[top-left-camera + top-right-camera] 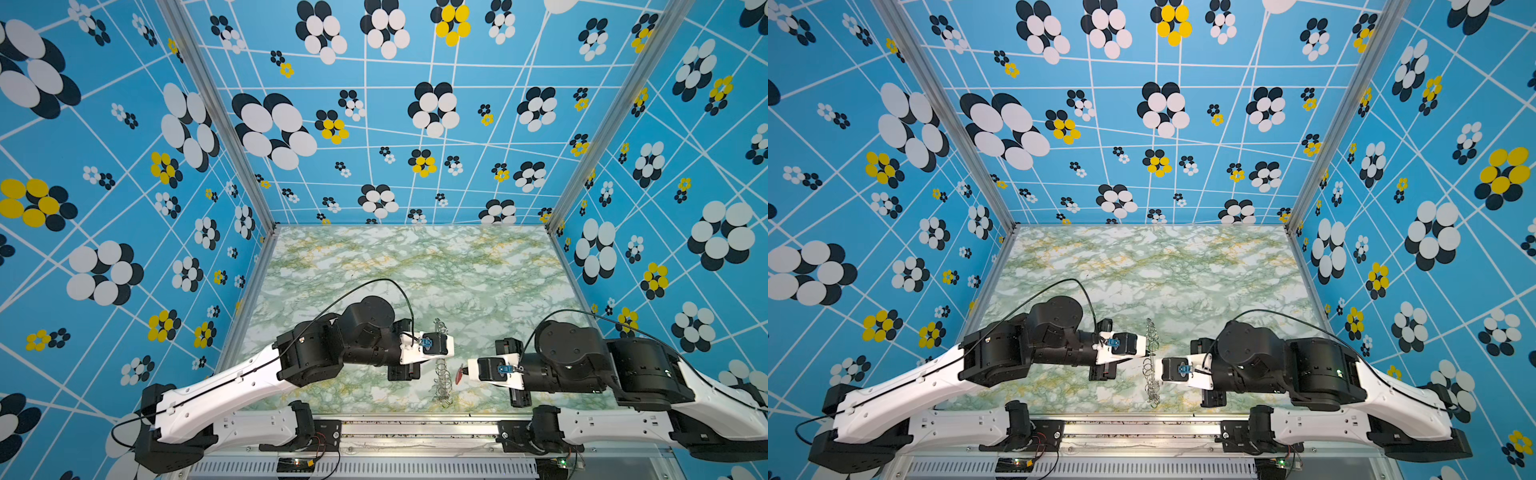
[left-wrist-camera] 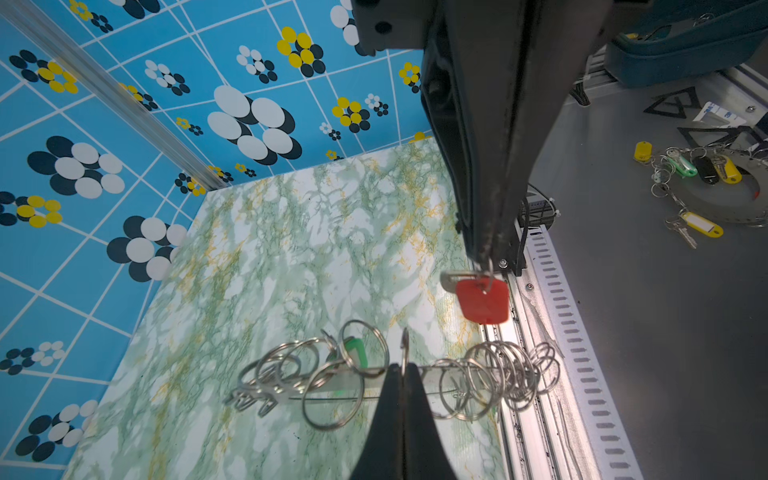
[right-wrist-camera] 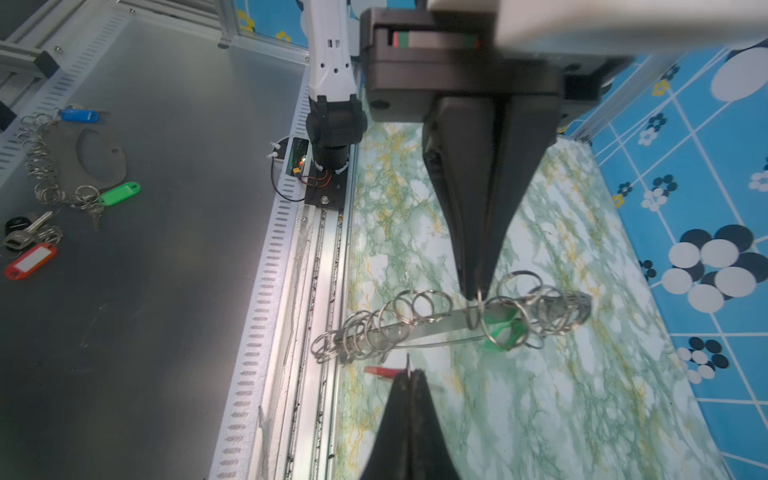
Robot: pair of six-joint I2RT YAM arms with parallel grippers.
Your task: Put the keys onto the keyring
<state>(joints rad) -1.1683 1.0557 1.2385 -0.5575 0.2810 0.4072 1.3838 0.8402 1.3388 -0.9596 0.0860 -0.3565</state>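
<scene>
both pairs of jaws are pressed together. the left gripper (image 2: 401, 370) pinches one upright wire ring on the keyring (image 3: 436, 326), which sits edge-on over the marble table (image 1: 415, 270) near its front edge. the right gripper (image 3: 409, 374) pinches the small ring of the red-tagged key (image 2: 484, 301), which hangs just beside the keyring's row of rings. a green tag (image 2: 353, 347) shows among those rings.

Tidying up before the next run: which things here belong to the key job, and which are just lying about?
In use: keyring, red-tagged key, green tag, left gripper, right gripper.
Lying about: yellow-tagged keys, spare plate, blue tag, loose red tag.
</scene>
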